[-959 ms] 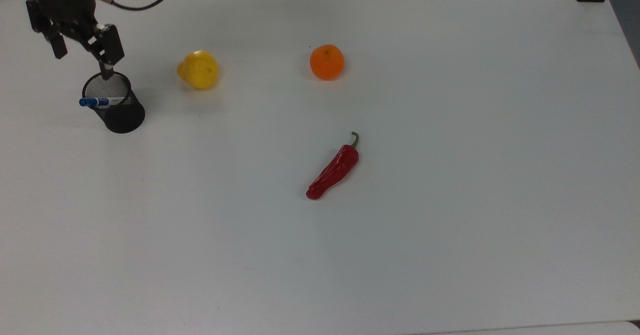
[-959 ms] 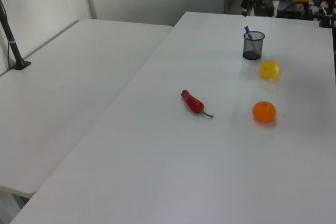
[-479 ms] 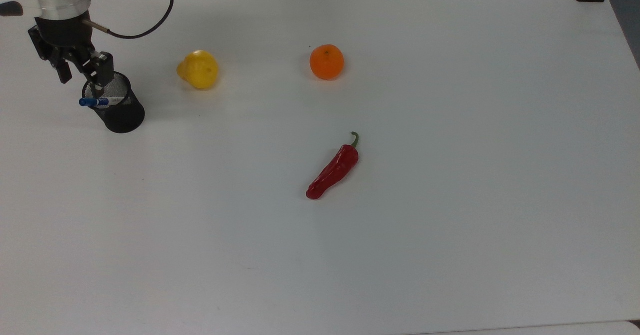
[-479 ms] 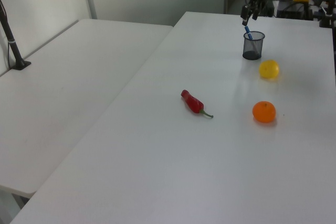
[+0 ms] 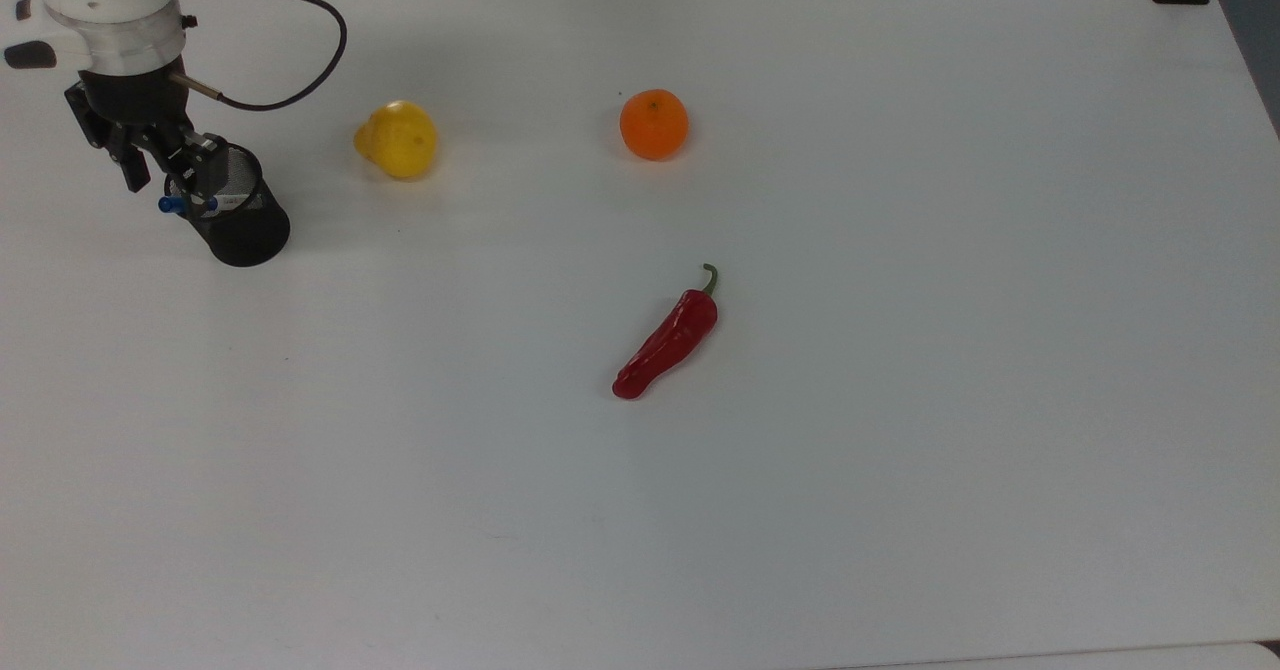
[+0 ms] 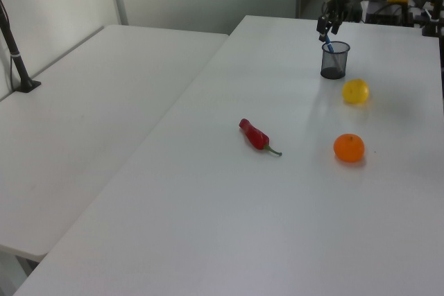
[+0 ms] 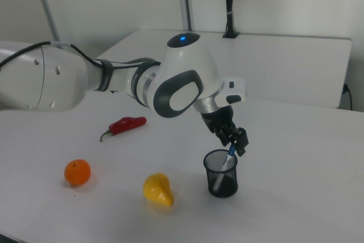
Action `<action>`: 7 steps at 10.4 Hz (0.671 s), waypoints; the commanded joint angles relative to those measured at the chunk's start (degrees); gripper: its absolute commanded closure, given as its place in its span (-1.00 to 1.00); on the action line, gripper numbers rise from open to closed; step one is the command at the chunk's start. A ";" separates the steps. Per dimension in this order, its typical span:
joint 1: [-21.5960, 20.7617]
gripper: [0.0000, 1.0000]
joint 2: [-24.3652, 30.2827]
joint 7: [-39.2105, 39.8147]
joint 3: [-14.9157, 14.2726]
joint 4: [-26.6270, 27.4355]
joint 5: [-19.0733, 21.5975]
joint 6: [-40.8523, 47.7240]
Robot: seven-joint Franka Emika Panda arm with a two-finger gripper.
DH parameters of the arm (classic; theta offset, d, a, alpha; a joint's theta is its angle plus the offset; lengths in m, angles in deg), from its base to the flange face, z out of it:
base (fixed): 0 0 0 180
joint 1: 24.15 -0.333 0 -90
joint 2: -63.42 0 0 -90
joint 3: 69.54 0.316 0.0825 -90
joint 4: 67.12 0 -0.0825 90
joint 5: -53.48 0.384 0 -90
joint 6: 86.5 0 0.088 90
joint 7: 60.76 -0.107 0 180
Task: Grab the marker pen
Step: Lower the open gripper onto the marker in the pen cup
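1. The marker pen (image 5: 186,204) stands tilted in a black mesh pen cup (image 5: 240,227). Its blue cap end pokes out over the rim toward the top view's left. In the right view the pen (image 7: 228,158) leans inside the cup (image 7: 221,176) with its upper end rising above the rim.
2. The gripper (image 5: 172,172) sits right at the pen's upper end, over the cup's left rim in the top view. Its dark fingers (image 5: 206,158) stand on either side of the cap. Whether they press on the pen or are parted from it I cannot tell.
3. In the left view the gripper (image 6: 327,32) hangs just above the cup (image 6: 334,60), at the far end of the white table (image 6: 229,206).
4. A yellow pear-shaped fruit (image 5: 397,139) lies near the cup, to its right in the top view.
5. An orange (image 5: 654,124) sits farther right, well apart from the cup.
6. A red chilli (image 5: 668,338) lies alone near the table's middle, its green stem pointing up in the top view.
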 commanded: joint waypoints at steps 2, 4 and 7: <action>-0.06 0.30 -0.56 -0.16 -0.07 -0.16 0.04 -2.17; -0.15 0.59 -0.56 -0.85 -0.07 -0.16 0.22 -2.25; -0.06 0.64 -0.48 -1.04 -0.07 -0.16 0.22 -2.17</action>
